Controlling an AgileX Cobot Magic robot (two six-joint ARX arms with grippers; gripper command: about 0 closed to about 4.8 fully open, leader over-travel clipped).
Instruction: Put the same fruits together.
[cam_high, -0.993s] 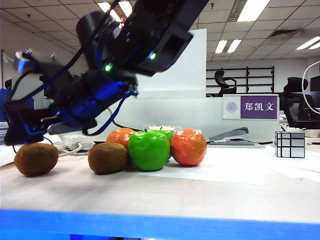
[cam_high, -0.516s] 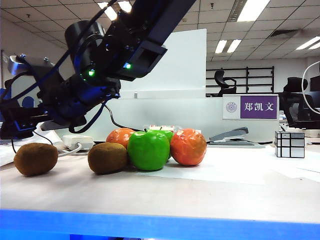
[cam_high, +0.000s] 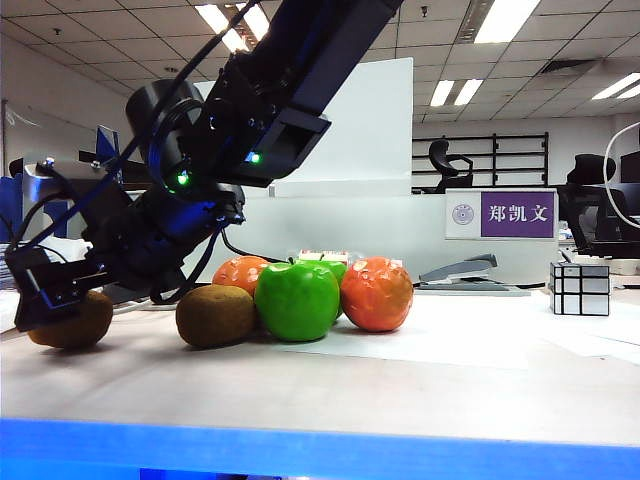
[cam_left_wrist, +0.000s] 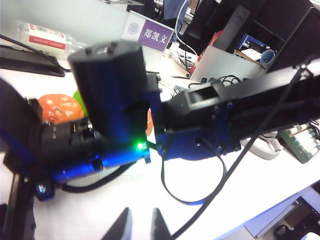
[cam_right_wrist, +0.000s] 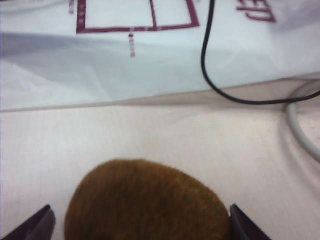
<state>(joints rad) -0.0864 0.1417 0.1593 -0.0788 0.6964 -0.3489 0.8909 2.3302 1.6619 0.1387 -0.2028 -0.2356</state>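
Right gripper (cam_right_wrist: 137, 222) spread wide at far left of table (cam_high: 400, 390), a fingertip (cam_right_wrist: 37, 225) either side of lone kiwi (cam_right_wrist: 145, 202). Left gripper (cam_left_wrist: 139, 227) nearly closed, off the fruit. Cluster mid-table: 2nd kiwi (cam_high: 215, 315), apple (cam_high: 297, 298), 2 oranges (cam_high: 377, 293). No containers.

Kiwi (cam_right_wrist: 145, 202) on surface (cam_right_wrist: 150, 135) — between spread fingertips (cam_right_wrist: 37, 225) of right hand (cam_right_wrist: 142, 225); black cable (cam_right_wrist: 225, 75), white paper (cam_right_wrist: 125, 55) beyond.
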